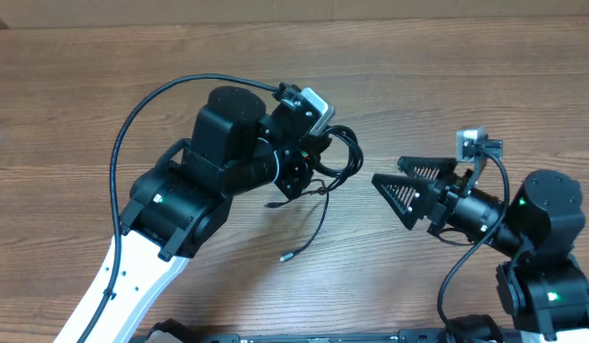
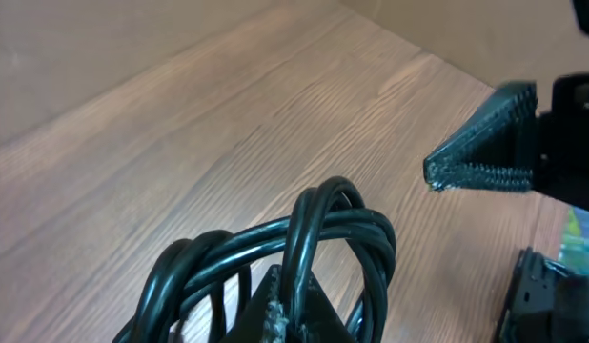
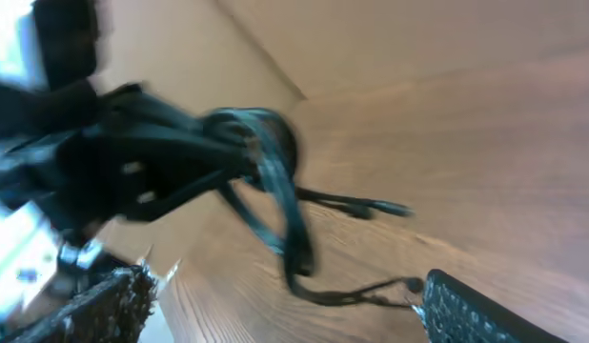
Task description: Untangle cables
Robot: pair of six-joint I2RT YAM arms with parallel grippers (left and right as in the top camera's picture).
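The cables are a bunch of thin black looped cords. My left gripper is shut on the bunch. In the left wrist view the loops wrap over the closed fingers. Two loose ends hang above the table, one to a small plug and one to a plug. My right gripper is open and empty, a short way right of the bunch and pointing at it. In the right wrist view the bunch hangs ahead of the open fingers.
The wooden table stretches all round. A thick black arm cable arcs over the left arm. The right arm's base stands at the front right. The right gripper's fingers show in the left wrist view.
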